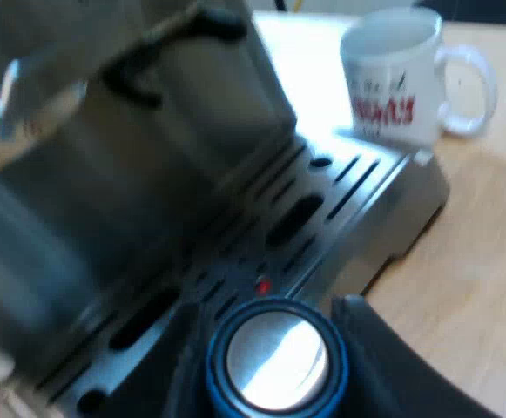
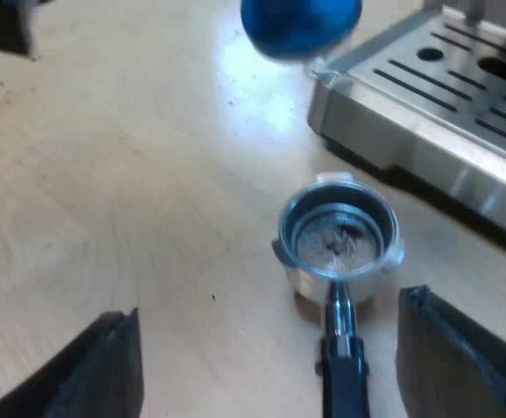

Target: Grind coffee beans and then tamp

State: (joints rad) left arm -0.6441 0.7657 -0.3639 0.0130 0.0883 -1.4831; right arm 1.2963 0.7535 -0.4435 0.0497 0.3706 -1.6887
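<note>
**Risks.** L gripper (image 1: 268, 318) is closed on the blue tamper (image 1: 277, 361) and holds it over the table beside the machine's drip tray (image 1: 357, 187), apart from the holder (image 2: 338, 239). If the tamper comes down off-centre or tilted, it can catch the basket rim, tip the holder or spill grounds. The holder lies loose on the table (image 2: 104, 192) with nothing bracing it, so a push may slide it. R gripper (image 2: 270, 309) is wide open, with the handle (image 2: 344, 374) between its fingers, not touching. The mug (image 1: 396, 74) stands just beyond the tray, and a wide swing may knock it.

**Materials.**
- Tamper: blue ring, flat shiny metal face.
- Holder: round metal cup, brown grounds inside, dark handle.
- Tray: slotted steel.
- Table: pale wood.
- Mug: white, red print.
</note>
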